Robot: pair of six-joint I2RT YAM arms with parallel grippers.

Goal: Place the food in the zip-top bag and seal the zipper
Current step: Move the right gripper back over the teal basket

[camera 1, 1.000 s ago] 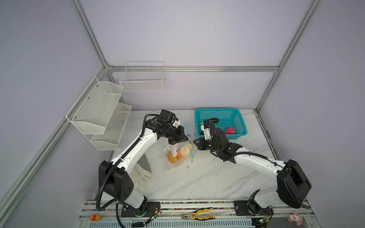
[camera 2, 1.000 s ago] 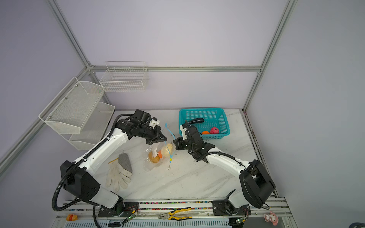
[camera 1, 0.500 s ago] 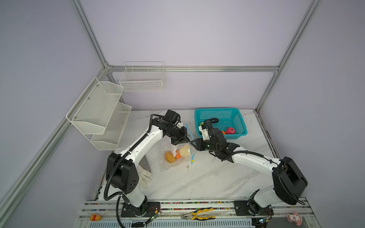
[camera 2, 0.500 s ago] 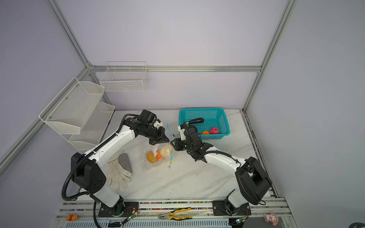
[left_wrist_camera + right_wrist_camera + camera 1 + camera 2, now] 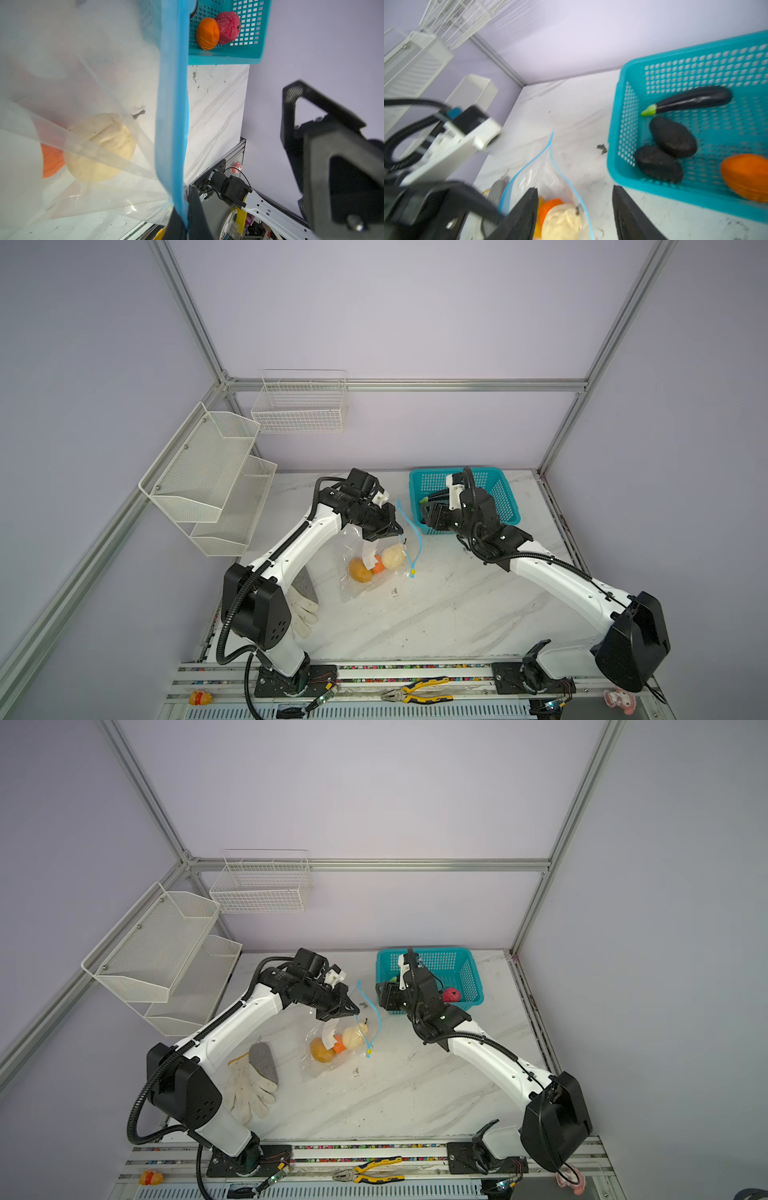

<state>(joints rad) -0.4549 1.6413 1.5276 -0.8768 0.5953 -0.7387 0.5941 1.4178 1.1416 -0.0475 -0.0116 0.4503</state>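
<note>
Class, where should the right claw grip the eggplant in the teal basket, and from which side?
Probably best: grip the eggplant mid-body, coming from above with jaws across its narrow width. It lies flat on the basket floor, long and slim; its green stem end tapers, and two dark fruits crowd one side.

From my console, both arms match: white shells over black joints. My left arm [image 5: 299, 547] wears a ribbed black hose [image 5: 132, 1115] looping beside its shoulder [image 5: 262, 614]; my right arm [image 5: 557, 578] has a thin black cable [image 5: 540, 555] running along the link. Each shoulder is a bulky black housing, the left one dotted with small holes. Small dark screws stud the white shells. Left gripper [image 5: 397, 531] and right gripper [image 5: 428, 514] are black, each topped by a white camera mount [image 5: 380, 497]. Bases [image 5: 291, 680] are black, trailing thin coloured wires.
</note>
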